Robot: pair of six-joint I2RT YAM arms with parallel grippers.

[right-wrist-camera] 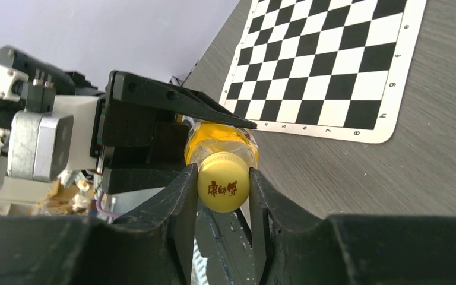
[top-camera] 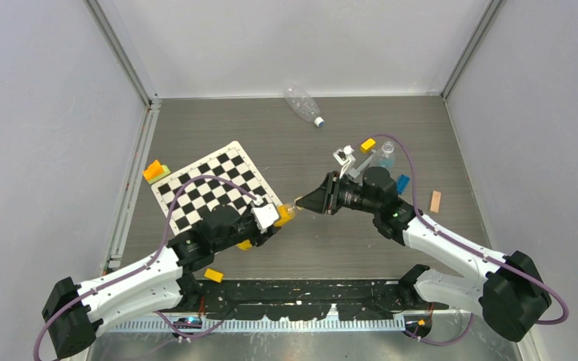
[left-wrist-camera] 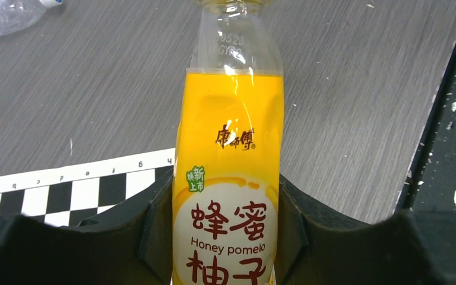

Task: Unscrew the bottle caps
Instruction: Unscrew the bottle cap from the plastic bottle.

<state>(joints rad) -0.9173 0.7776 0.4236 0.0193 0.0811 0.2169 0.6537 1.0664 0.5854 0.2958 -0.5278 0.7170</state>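
Note:
A yellow-orange bottle [left-wrist-camera: 228,178] with a "Honey pomelo" label is held off the table, and my left gripper [left-wrist-camera: 228,237] is shut on its body. Its neck points toward the right arm. In the right wrist view the bottle's yellow cap [right-wrist-camera: 223,181] faces the camera, and my right gripper [right-wrist-camera: 223,191] is shut on it, one finger against each side. From above, the two grippers meet at the bottle [top-camera: 287,213] in the middle of the table. A clear crinkled bottle [top-camera: 302,104] with a pale cap [top-camera: 319,122] lies at the back. Another clear bottle [top-camera: 385,155] stands behind the right arm.
A checkerboard mat [top-camera: 214,184] lies to the left under the left arm. Toy blocks are scattered about: orange [top-camera: 154,171], yellow [top-camera: 368,144], blue [top-camera: 403,183] and yellow [top-camera: 213,275] near the front rail. A tan strip [top-camera: 435,201] lies on the right. Walls close in three sides.

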